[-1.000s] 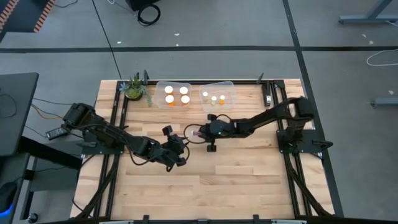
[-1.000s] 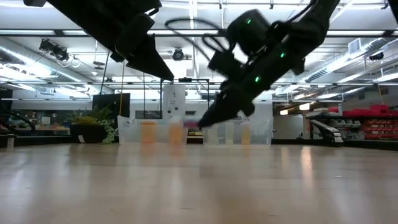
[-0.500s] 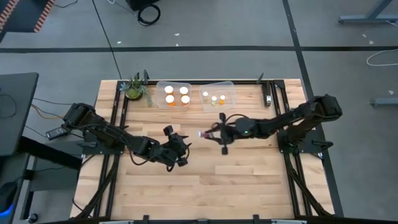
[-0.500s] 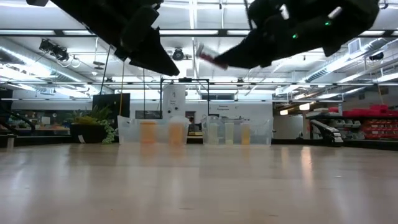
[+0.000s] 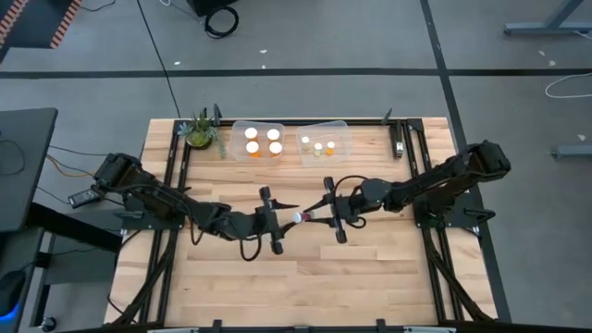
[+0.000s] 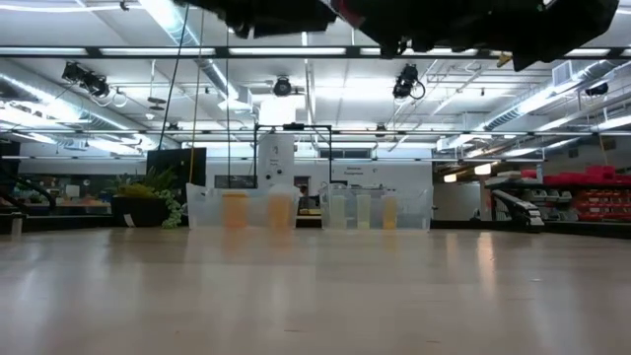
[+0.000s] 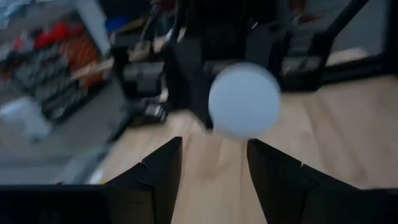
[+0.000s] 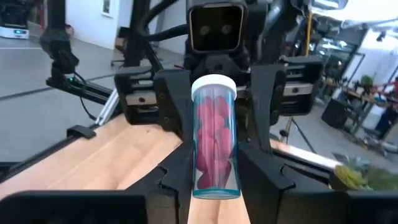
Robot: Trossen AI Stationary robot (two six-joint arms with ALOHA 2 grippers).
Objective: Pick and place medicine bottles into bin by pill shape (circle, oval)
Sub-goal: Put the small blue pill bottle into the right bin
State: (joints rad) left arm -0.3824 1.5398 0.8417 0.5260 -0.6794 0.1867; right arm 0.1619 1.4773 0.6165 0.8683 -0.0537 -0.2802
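Right gripper [image 5: 313,216] gripping bottle [image 8: 214,137] (mid-table), left gripper [image 5: 285,218] facing

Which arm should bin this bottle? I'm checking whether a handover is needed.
Left, probably: the right gripper already clamps the pink-pill bottle off the table, while the left gripper is open and moves in on its white cap.

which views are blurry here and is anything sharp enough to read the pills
Left wrist view: soft throughout, the bottle's white cap a featureless blur. Right wrist view: sharp, pink pills plain inside the clear bottle between the right gripper fingers. Low view: far bins hazy.
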